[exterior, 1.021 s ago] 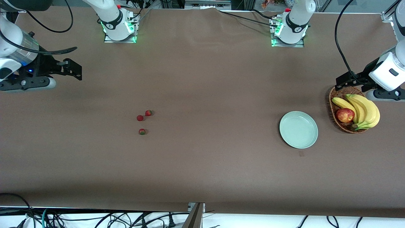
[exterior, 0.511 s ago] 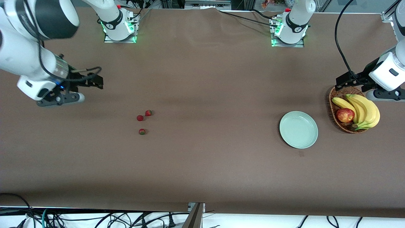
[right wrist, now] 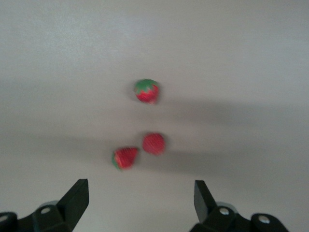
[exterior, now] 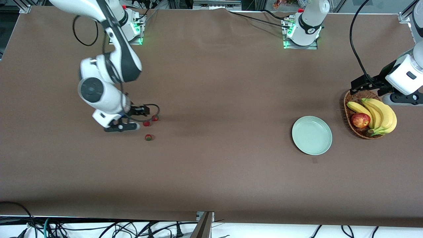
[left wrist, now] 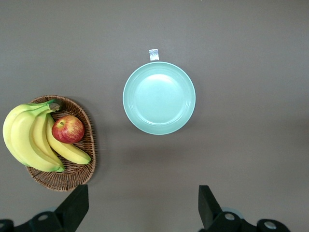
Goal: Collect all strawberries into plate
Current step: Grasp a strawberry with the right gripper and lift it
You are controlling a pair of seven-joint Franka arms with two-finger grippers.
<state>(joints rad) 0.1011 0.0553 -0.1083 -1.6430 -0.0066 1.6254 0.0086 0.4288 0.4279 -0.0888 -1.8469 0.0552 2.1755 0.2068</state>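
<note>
Three small red strawberries lie close together on the brown table: one (exterior: 155, 118), one (exterior: 146, 123) and one (exterior: 148, 137) nearest the front camera. They also show in the right wrist view, as one (right wrist: 147, 91), a second (right wrist: 154, 143) and a third (right wrist: 124, 157). My right gripper (exterior: 141, 111) is open and empty, low over the table just beside them (right wrist: 140, 189). The pale mint-green plate (exterior: 312, 135) is empty, toward the left arm's end of the table, and shows in the left wrist view (left wrist: 159, 97). My left gripper (exterior: 356, 86) waits open and empty above the basket's edge (left wrist: 143, 193).
A brown wicker basket (exterior: 347, 110) with bananas (exterior: 380, 114) and a red apple (exterior: 360, 120) stands beside the plate, at the left arm's end; it also shows in the left wrist view (left wrist: 72, 179). A small tape mark (exterior: 314, 160) lies by the plate.
My right arm has swung in from the table's end and come down beside the strawberries. The left arm, strawberries and plate have not moved.
</note>
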